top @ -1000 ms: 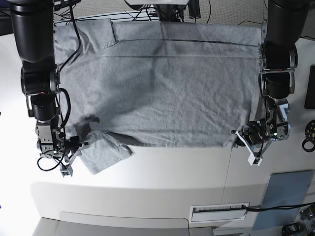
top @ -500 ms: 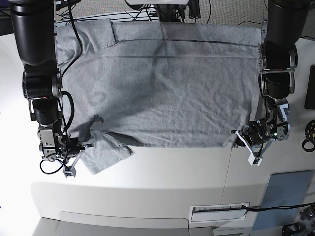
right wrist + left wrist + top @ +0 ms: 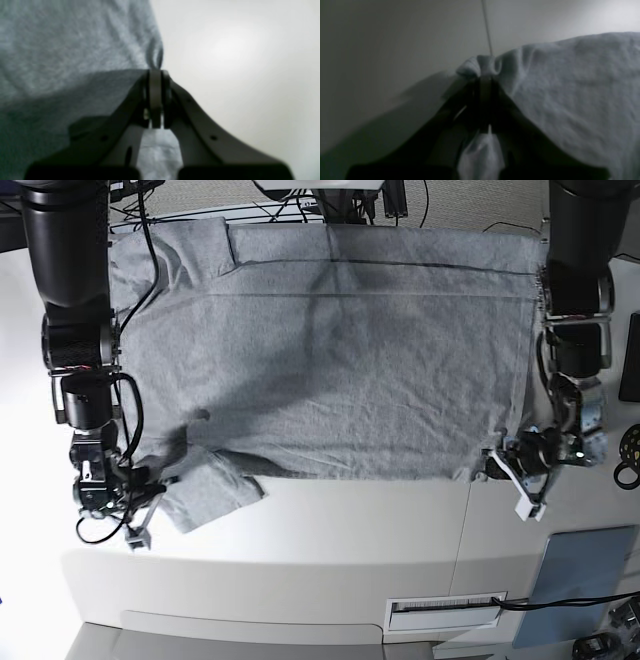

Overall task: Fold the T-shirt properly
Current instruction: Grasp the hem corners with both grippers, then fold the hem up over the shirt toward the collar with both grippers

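The heather-grey T-shirt [image 3: 330, 350] lies spread flat on the white table, plain side up, with one sleeve [image 3: 208, 495] sticking out at the near left. My right gripper [image 3: 155, 492] is shut on that sleeve's edge. In the right wrist view a thin fold of T-shirt [image 3: 75, 50] stands pinched in the right gripper [image 3: 155, 72]. My left gripper [image 3: 494, 464] is shut on the near right corner of the shirt. The left wrist view shows the T-shirt [image 3: 570, 82] corner bunched in the left gripper [image 3: 485, 76].
A grey-blue pad [image 3: 578, 580] and a labelled slot [image 3: 445, 611] lie near the table's front right. A black ring [image 3: 630, 458] and a dark slab [image 3: 631, 355] sit at the right edge. Cables [image 3: 330, 205] run behind the shirt's far edge.
My right gripper has shut on the sleeve's edge and risen slightly. The left arm has shifted a little to the right, still holding its corner.
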`<state>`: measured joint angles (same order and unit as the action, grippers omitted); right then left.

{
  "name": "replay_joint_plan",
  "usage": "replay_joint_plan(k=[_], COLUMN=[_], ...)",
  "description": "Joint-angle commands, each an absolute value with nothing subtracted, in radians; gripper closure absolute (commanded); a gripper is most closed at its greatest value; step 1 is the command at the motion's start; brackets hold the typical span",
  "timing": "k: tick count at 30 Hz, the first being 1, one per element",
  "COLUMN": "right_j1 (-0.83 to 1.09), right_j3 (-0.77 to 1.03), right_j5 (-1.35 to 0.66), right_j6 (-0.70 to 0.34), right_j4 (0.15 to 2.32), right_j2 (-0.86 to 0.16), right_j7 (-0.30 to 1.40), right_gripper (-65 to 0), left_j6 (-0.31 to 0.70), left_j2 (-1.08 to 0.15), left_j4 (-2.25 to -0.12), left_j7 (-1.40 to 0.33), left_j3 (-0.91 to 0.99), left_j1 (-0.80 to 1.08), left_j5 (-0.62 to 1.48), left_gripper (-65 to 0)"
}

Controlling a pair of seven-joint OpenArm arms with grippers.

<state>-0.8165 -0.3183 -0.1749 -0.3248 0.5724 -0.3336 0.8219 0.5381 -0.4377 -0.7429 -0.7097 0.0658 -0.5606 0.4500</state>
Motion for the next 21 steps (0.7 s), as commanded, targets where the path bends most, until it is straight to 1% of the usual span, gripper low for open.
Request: replay_joint_plan(k=[1,4,7,8,12,15,21], right_j1=[-0.834,-0.755,-0.647,-0.611,-0.467,-0.353,-0.112], right_j3=[-0.317,-0.317,-0.317,-0.317,-0.29,-0.222,-0.047], right_j5=[-0.194,-0.245,-0.244,-0.229,-0.125,-0.096,-0.096], right_j6=[-0.321,-0.31,-0.244,-0.232,-0.19,-0.184,-0.185], right_j4=[0.629,0.804,1.034,1.109,1.366,1.518,1.78], right_j2=[-0.36,-0.406,-0.46,-0.477,-0.522,-0.529,-0.529], right_j7=[0.821,0.857,0.888,0.903,0.953,0.978,1.011], right_gripper=[0.0,0.0,0.0,0.0,0.0,0.0,0.0], left_j6=[0.55,0.551,0.551,0.551,0.539,0.488,0.49], left_j2=[-0.461,-0.488,-0.522,-0.53,-0.548,-0.55,-0.547], left_j4=[-0.775,-0.831,-0.909,-0.942,-1.09,-1.203,-1.383], left_j7=[-0.711,-0.748,-0.773,-0.788,-0.832,-0.832,-0.858], left_j3=[0.068,0.068,0.068,0.068,0.068,0.077,0.192], left_j1=[-0.587,-0.558,-0.506,-0.485,-0.388,-0.305,-0.139], left_j5=[0.488,0.567,0.667,0.696,0.695,0.665,0.708], left_gripper=[0.0,0.0,0.0,0.0,0.0,0.0,0.0])
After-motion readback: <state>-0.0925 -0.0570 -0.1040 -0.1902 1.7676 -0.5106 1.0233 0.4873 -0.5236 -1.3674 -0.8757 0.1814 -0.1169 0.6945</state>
